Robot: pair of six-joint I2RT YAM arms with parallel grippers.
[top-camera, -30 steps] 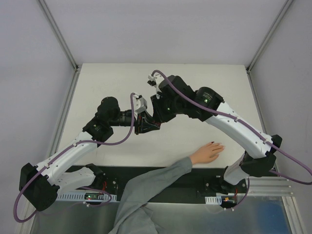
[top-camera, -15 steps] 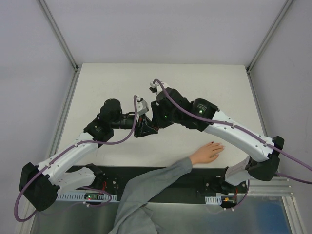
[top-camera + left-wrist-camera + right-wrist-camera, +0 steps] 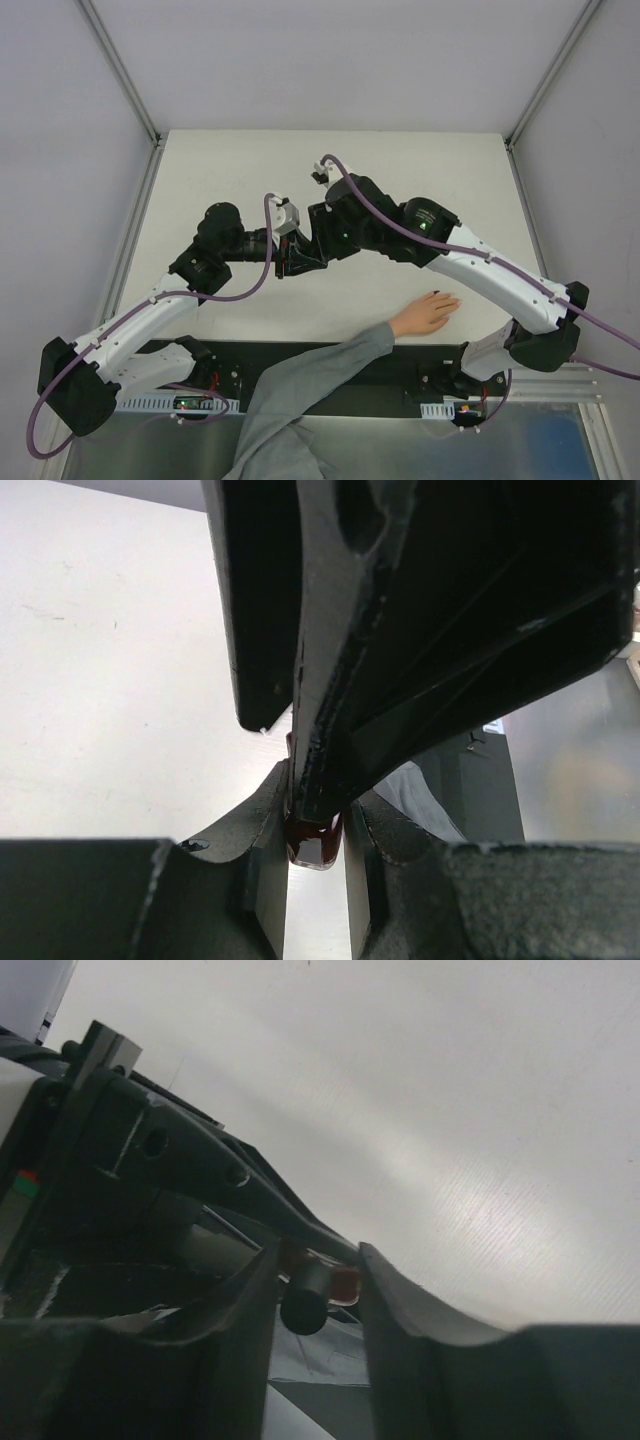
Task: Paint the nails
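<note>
Nails (image 3: 451, 301) sit at the fingertips of a bare hand (image 3: 424, 316) lying flat on the white table (image 3: 430, 180), near its front edge and right of centre. In the top view they are too small to tell paint from skin, though a dark speck shows by one fingertip. A grey sleeve (image 3: 320, 375) runs from the wrist down-left across the black base strip. The hand lies well apart from both grippers, which meet mid-table, further back and to its left. L gripper (image 3: 313, 820) is clamped on a small dark red bottle (image 3: 313, 848), w/ both fingers pressed against the glass. R gripper (image 3: 318, 1272) reaches in from the opposite side. In its wrist view its fingers straddle the bottle's round black cap (image 3: 305, 1305), w/ a clear gap between the cap and one finger, so the jaws stand apart and are not squeezing it. From the L wrist cam the R gripper's black fingers fill the upper frame, directly over the bottle. R arm (image 3: 480, 265) arches from its base, back past the hand, towards the table's middle.
</note>
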